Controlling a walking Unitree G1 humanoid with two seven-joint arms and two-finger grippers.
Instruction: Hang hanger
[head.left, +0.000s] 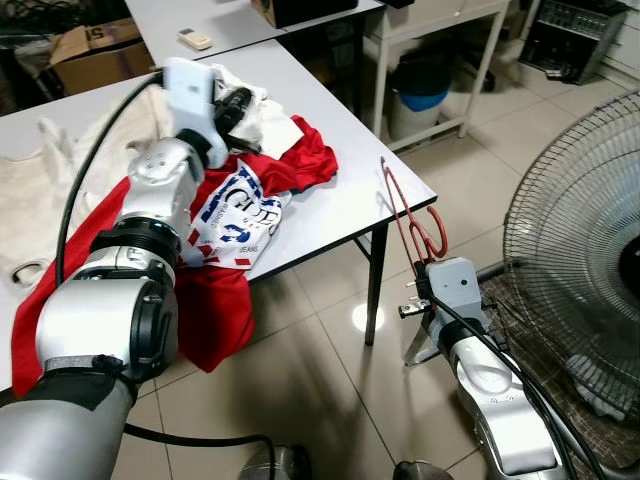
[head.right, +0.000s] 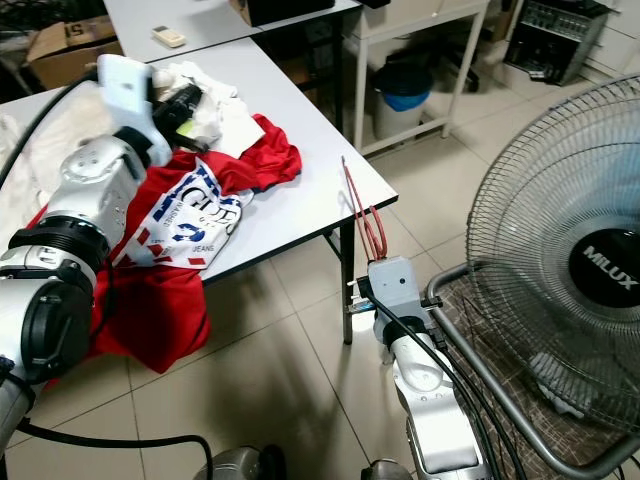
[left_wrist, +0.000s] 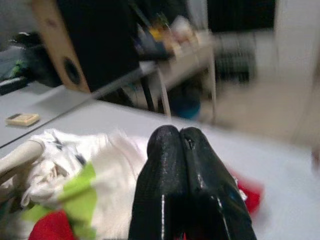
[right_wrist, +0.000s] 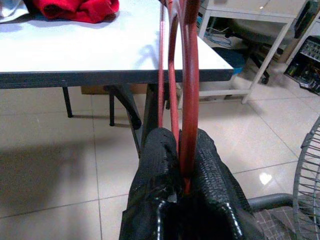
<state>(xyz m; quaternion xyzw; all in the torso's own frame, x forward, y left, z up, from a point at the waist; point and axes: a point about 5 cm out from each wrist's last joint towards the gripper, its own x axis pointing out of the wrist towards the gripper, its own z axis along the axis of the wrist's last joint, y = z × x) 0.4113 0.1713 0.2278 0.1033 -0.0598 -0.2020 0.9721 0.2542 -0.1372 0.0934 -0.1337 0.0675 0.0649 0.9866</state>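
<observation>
A red wire hanger (head.left: 408, 215) stands upright off the table's right corner, with my right gripper (right_wrist: 181, 150) shut on its lower part; its hook (head.left: 437, 232) curls to the right. A red T-shirt with a white and blue print (head.left: 240, 215) lies on the white table (head.left: 340, 200) and drapes over the front edge. My left gripper (left_wrist: 180, 145) is shut with nothing in it, held over white clothes (left_wrist: 100, 165) at the shirt's far end. The left arm (head.left: 150, 230) reaches across the shirt.
A large standing fan (head.left: 580, 240) fills the right side, close to my right arm. A cream garment (head.left: 50, 170) covers the table's left. A second table (head.left: 200, 20) with a remote (head.left: 195, 40), a cardboard box (head.left: 90, 50) and a blue bin (head.left: 420, 95) stand behind.
</observation>
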